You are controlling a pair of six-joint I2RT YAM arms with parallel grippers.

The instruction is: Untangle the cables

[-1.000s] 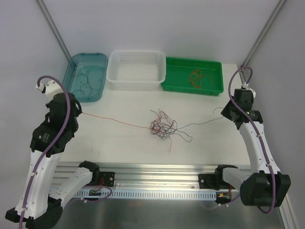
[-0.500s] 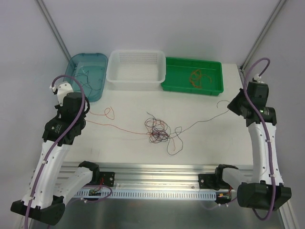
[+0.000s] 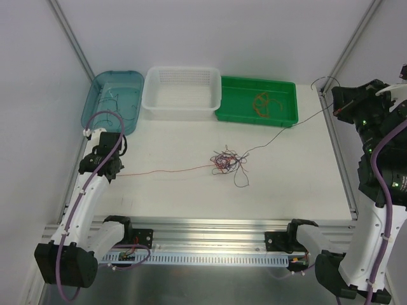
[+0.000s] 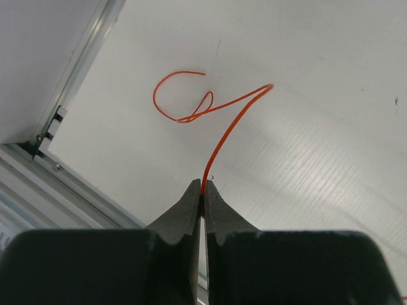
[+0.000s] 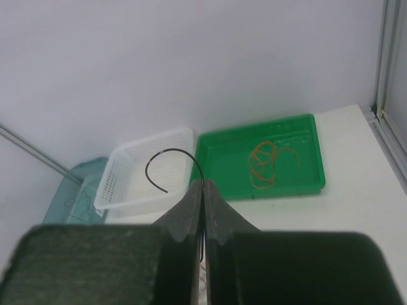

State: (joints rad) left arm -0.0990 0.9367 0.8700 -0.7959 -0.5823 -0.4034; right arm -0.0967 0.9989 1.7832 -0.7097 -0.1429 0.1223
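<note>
The cables (image 3: pixel 227 161) lie as a small knot of orange-red, black and dark grey wires at the table's middle. An orange-red wire (image 3: pixel 165 170) runs left from the knot to my left gripper (image 3: pixel 116 173), which is shut on it low over the table. In the left wrist view its free end (image 4: pixel 191 101) curls past the closed gripper (image 4: pixel 203 184). A black wire (image 3: pixel 289 127) climbs from the knot to my right gripper (image 3: pixel 333 107), raised high at the right. That gripper (image 5: pixel 203 185) is shut on the black wire (image 5: pixel 166 152), whose tip arcs beyond the jaws.
Three containers line the far edge. A teal tray (image 3: pixel 96 95) holds dark wires, a white basket (image 3: pixel 152 89) stands beside it, and a green tray (image 3: pixel 289 101) holds a coil of orange cable (image 3: pixel 262 103). A metal rail (image 3: pixel 210 229) borders the near edge.
The right arm has risen and swung far right, pulling the black wire taut. The left gripper has moved down towards the table. The knot has shifted right and tightened.
</note>
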